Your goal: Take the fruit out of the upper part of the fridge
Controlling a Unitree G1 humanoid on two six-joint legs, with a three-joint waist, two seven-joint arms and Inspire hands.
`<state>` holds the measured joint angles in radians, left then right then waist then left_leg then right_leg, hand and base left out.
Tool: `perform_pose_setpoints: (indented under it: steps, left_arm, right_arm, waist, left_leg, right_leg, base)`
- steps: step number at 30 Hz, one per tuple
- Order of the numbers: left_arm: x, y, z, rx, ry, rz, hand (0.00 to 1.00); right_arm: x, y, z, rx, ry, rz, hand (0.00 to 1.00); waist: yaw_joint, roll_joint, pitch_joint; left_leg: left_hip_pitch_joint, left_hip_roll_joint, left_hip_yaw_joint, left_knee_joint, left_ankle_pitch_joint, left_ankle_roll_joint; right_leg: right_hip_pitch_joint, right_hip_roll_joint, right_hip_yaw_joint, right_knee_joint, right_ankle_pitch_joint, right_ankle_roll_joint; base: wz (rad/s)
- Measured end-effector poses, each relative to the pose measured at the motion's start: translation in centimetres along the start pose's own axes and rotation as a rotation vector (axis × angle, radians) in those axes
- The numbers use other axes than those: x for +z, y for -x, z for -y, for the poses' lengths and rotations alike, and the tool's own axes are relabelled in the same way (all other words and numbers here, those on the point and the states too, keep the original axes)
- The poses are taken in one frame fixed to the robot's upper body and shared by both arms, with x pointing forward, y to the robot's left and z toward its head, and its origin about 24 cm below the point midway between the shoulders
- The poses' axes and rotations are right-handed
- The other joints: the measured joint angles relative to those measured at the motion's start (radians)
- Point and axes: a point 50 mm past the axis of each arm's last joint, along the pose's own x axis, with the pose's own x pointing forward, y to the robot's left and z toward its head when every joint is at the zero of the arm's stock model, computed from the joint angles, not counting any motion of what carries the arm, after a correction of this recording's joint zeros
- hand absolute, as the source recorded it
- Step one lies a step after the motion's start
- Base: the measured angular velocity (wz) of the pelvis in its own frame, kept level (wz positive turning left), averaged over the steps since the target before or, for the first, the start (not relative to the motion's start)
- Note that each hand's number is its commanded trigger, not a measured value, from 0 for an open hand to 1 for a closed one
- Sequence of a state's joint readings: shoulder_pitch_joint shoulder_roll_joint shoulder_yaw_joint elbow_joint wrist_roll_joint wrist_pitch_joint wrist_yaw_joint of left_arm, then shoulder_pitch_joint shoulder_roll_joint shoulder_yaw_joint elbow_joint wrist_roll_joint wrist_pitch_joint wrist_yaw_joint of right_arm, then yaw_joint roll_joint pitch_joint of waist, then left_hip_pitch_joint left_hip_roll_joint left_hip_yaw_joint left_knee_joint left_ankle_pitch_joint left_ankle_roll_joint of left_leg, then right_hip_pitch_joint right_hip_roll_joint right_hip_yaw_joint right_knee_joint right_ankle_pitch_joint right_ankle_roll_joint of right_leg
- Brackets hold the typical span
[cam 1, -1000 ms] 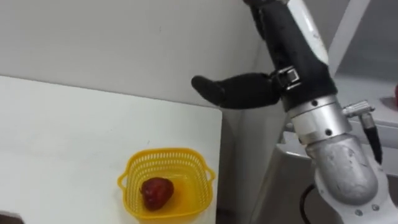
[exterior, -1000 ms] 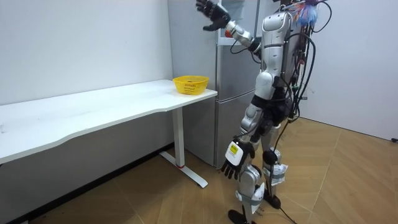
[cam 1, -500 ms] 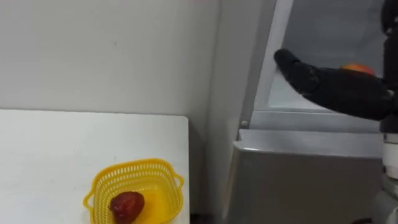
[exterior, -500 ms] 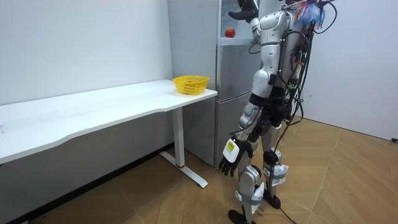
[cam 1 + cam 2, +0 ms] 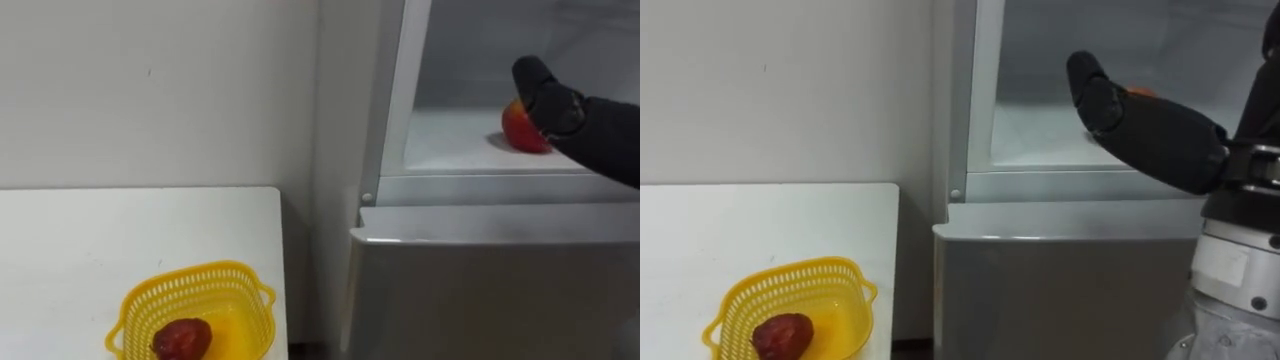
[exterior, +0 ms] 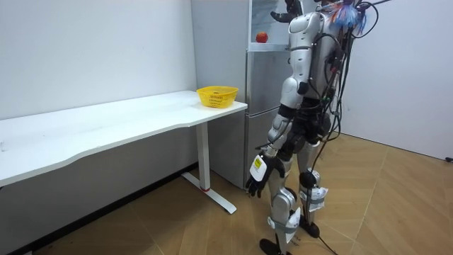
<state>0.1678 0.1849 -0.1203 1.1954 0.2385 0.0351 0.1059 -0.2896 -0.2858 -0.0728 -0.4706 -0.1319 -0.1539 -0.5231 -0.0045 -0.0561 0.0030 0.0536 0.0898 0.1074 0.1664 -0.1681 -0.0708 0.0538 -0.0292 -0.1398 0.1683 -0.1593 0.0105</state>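
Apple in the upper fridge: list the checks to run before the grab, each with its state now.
1. Upper fridge open, apple resting on its shelf: ok.
2. Right hand at the apple, fingers straight: not ok.
3. Hand touching the apple: not ok.
4. Fingers curled round the apple: not ok.
5. Yellow basket has room beside the red fruit: ok.
6. Left hand hanging low, free: ok.

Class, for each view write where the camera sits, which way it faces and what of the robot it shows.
Left eye view: on the head, facing the open upper fridge; right hand short of the apple.
Right eye view: beside it, same aim; right hand, forearm.
Room view: off in the room, robot but for its head at the fridge, left hand hanging.
Shared: the yellow basket on the table.
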Motion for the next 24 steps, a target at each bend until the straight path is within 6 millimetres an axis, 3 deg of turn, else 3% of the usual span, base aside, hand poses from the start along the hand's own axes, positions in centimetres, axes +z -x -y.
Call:
perform_pose_setpoints:
  steps: [5,10,17,21,24]
  left_arm:
    - [-0.1,0.0,0.0,-0.004,-0.003,-0.002,0.0]
    - [-0.5,0.0,-0.2,-0.017,0.026,-0.014,0.0]
    - [-0.9,0.1,-0.1,-0.03,0.025,-0.028,0.0]
    - [-1.3,0.2,-0.1,-0.042,0.023,-0.038,0.0]
    - [-1.6,0.3,0.0,-0.042,0.025,-0.031,0.0]
  right_arm:
    - [-1.3,0.0,0.3,0.017,0.017,-0.056,0.0]
    - [-3.3,-0.3,1.8,-0.037,0.083,-0.121,0.0]
    - [-5.0,-0.3,2.3,-0.034,0.107,-0.199,0.0]
    - [-5.5,-1.8,2.6,-0.044,0.084,-0.223,0.0]
    - [-5.2,-3.4,2.6,-0.041,0.101,-0.194,0.0]
  waist:
    - [0.001,-0.005,0.002]
    - [0.009,-0.026,0.0091]
    - [0.015,-0.034,0.0054]
    - [0.014,-0.039,0.0052]
    - [0.007,-0.044,0.0007]
  left_leg:
    - [-0.005,0.0,-0.001,0.0,0.0,0.0]
    - [-0.007,0.0,-0.003,0.001,0.0,0.0]
    - [-0.007,0.0,-0.004,0.001,0.0,0.0]
    - [-0.009,-0.001,-0.005,0.001,0.0,0.0]
    - [-0.009,-0.001,-0.01,0.001,0.0,0.0]
  right_leg:
    - [-0.002,0.0,-0.001,0.001,-0.001,0.001]
    - [-0.002,0.0,-0.003,0.0,-0.001,0.001]
    - [-0.001,0.0,-0.003,-0.001,-0.001,0.001]
    - [-0.003,0.0,-0.003,0.0,-0.005,0.002]
    - [-0.001,0.0,-0.008,0.001,-0.006,0.001]
  base:
    - [0.0]
    - [0.0]
    - [0.0]
    - [0.0]
    - [0.04]
